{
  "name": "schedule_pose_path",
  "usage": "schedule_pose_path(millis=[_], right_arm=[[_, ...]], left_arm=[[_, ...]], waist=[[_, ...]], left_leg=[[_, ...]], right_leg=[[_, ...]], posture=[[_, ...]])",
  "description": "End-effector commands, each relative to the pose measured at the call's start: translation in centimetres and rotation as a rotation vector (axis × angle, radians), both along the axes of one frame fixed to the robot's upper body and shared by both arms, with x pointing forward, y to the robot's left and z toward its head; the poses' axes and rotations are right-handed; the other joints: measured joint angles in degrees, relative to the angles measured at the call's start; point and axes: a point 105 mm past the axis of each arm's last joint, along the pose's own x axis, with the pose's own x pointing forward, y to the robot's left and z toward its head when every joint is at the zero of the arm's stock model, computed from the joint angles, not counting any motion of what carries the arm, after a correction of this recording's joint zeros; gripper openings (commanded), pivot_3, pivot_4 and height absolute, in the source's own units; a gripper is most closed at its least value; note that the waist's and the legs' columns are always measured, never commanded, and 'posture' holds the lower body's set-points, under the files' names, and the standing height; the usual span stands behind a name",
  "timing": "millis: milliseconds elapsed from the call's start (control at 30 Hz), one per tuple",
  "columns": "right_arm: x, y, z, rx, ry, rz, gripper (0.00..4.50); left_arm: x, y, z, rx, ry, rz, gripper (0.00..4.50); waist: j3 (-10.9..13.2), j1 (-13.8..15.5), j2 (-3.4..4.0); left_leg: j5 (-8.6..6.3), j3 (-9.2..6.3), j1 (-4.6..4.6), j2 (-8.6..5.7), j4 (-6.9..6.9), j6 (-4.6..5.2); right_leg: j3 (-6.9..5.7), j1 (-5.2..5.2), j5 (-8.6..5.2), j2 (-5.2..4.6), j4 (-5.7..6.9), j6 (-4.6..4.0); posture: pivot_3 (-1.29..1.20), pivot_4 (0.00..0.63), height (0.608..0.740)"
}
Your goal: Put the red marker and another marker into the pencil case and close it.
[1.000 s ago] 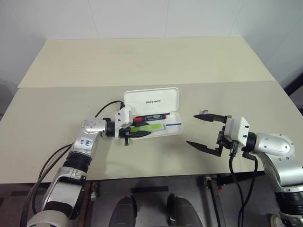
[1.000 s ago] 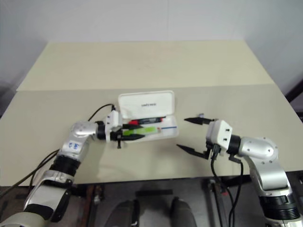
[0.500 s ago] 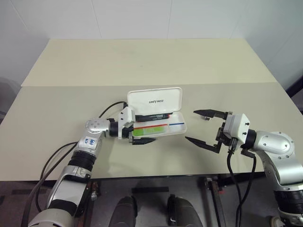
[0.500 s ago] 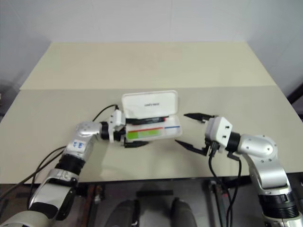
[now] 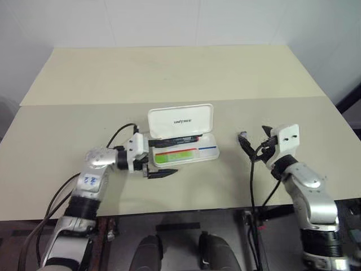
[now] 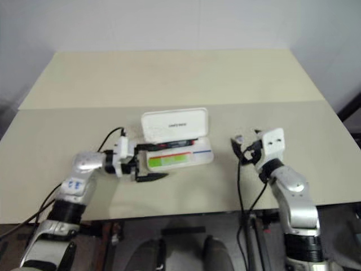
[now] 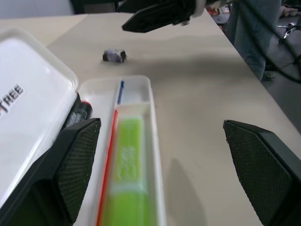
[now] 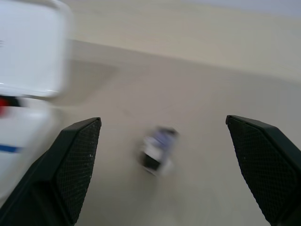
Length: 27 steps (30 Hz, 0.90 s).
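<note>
Case: the pencil case [image 5: 183, 151] lies open mid-bench, lid [image 5: 180, 120] raised on the far side, long axis running left to right.
Contents: the light-green highlighter [image 5: 175, 156] lies in the tray along the case's length; the red marker [image 5: 179, 140] rests at the hinge side under the lid. Both appear to be in place.
Left gripper: the left gripper [image 5: 159, 164] is just beside the case's left end, fingers spread wide, holding nothing, pointing along the case.
Right gripper: the right gripper [image 5: 255, 148] stands apart from the case's right end, fingers spread, empty.
Judged step: closing the lid remains; the left gripper is nearer.
Obstructions: a small dark object [image 7: 114, 55], not identifiable, lies on the bench [image 5: 169, 73] between the case and the right gripper, clear of the lid's swing.
</note>
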Motion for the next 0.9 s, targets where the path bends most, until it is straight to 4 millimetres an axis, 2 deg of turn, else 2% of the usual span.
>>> schedule_pose_path(millis=[33,167,333,500,600,700,900], right_arm=[[0.4,0.8,-0.3,0.028,-0.004,-0.035,4.5],[1.1,1.9,-1.2,0.044,0.014,-0.028,4.5],[3.0,3.5,-2.2,0.07,0.03,0.003,4.5],[4.9,3.3,-2.7,0.031,0.011,-0.048,4.5],[5.8,2.9,-3.2,0.046,0.019,-0.085,3.86],[6.3,2.9,-3.2,0.041,0.014,-0.085,2.84],[6.3,2.6,-3.1,0.018,0.008,-0.092,0.51]], left_arm=[[-1.1,0.9,2.4,-0.03,-0.07,0.016,4.47],[-1.9,2.3,3.4,-0.022,-0.08,0.054,4.47],[-2.5,5.2,4.8,-0.007,-0.102,0.153,4.47],[-2.9,6.1,5.3,-0.01,-0.116,0.209,4.47],[-3.2,5.7,5.2,-0.02,-0.115,0.212,4.5],[-3.5,5.5,5.2,-0.025,-0.113,0.214,4.5],[-3.6,5.4,5.2,-0.029,-0.114,0.222,4.5]], waist=[[0.0,-0.17,0.0],[0.0,-0.41,0.01],[0.0,-1.27,0.01],[-0.01,-1.73,-0.01],[-0.09,-1.91,-0.15],[-0.14,-2.07,-0.22],[-0.17,-2.1,-0.27]], left_leg=[[0.0,0.0,0.0,0.0,0.01,0.0],[-0.01,-0.01,0.02,0.0,0.0,0.02],[-0.01,-0.01,0.02,0.0,-0.02,0.02],[-0.01,-0.01,0.03,-0.02,-0.02,0.02],[0.0,0.0,0.07,-0.01,-0.01,0.02],[0.03,0.0,0.14,0.0,0.01,0.02],[0.1,-0.01,0.17,0.08,0.01,0.06]], right_leg=[[0.0,0.0,0.0,0.0,0.0,0.0],[0.02,0.0,0.0,0.0,0.05,0.0],[0.03,-0.02,-0.01,-0.01,0.06,-0.01],[0.04,0.0,0.0,-0.04,0.05,0.0],[0.05,0.0,0.02,-0.05,0.1,0.0],[0.07,0.05,0.07,-0.08,0.14,-0.08],[0.1,0.06,0.16,-0.13,0.14,-0.2]], posture=[[0.0,0.15,0.74],[0.0,0.15,0.74],[0.0,0.15,0.74],[0.0,0.15,0.74],[0.0,0.15,0.74],[0.0,0.15,0.74],[0.0,0.15,0.74]])
